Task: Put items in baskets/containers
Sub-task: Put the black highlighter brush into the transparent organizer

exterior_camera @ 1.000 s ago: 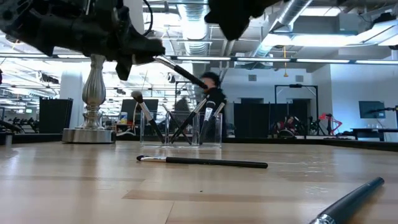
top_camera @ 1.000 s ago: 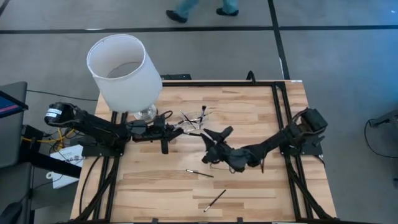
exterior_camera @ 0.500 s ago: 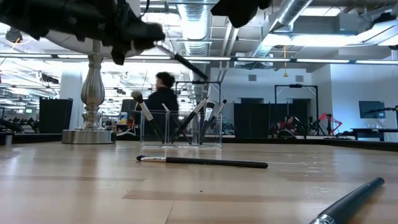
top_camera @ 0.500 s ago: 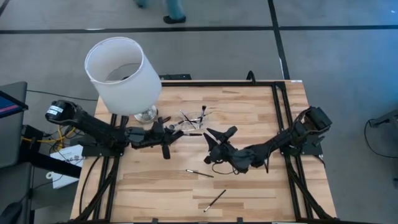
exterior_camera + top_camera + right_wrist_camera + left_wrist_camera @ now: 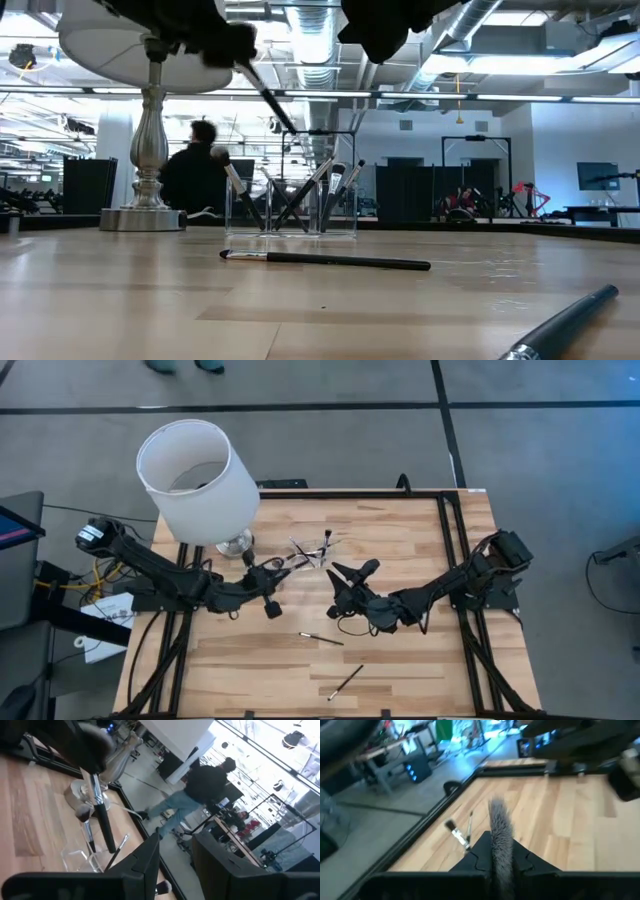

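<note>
Left gripper [image 5: 268, 572] sits centre-left of the high view, clenched on a makeup brush [image 5: 268, 98]; in the low view, upper left, that brush slants down with its tip just above the clear holder [image 5: 290, 208]. Left wrist view shows grey bristles [image 5: 499, 827] sticking out between the closed fingers, so it is held near the head. Holder stands mid-frame in the low view with several brushes already leaning in it, close to the lamp base [image 5: 150, 215] under the white lampshade [image 5: 197, 480]. Two loose brushes lie on the table: one [image 5: 320, 638] low centre of the high view, another [image 5: 345, 681] nearer the bottom edge. Right gripper [image 5: 348, 574] hovers just right of the holder, fingers parted, nothing in them. Risks, as a guess: the handle tip could catch the holder rim or the leaning brushes and tip the light holder; a release too high could bounce the brush out; the arm passes close under the lampshade and might knock it; the two grippers are near each other and could clash.
</note>
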{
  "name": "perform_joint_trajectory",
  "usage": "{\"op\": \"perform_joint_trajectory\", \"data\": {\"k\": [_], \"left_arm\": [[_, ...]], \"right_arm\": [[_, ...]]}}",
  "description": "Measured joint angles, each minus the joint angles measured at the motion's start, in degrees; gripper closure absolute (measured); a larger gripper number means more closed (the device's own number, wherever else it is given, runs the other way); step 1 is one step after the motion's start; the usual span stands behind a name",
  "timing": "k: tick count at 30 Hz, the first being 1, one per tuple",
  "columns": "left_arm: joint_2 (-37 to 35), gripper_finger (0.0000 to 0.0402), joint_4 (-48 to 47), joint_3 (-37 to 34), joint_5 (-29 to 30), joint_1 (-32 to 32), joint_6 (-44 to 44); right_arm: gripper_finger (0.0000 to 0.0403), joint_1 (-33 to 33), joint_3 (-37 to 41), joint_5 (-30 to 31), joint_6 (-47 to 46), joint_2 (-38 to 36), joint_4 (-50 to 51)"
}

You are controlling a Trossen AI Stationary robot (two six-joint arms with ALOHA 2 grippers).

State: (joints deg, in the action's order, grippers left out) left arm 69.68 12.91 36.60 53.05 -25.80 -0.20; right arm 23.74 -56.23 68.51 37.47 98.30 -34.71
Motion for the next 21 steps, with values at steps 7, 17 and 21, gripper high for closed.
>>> {"op": "perform_joint_trajectory", "data": {"k": [7, 17, 21], "left_arm": [[0.01, 0.0389, -7.06, 0.04, 0.09, 2.47, -8.09], [0.00, 0.0388, -10.42, -3.48, -0.06, 4.12, -17.67], [0.04, 0.0388, -10.64, -5.04, 0.80, 4.13, -18.71]], "right_arm": [[0.0294, 0.01, 0.01, 0.00, -0.02, 0.00, 0.09], [0.0294, -0.32, 0.02, -6.11, -5.19, 0.00, 3.19], [0.0294, -1.37, 0.04, -12.40, -10.37, 0.00, 6.16]]}}
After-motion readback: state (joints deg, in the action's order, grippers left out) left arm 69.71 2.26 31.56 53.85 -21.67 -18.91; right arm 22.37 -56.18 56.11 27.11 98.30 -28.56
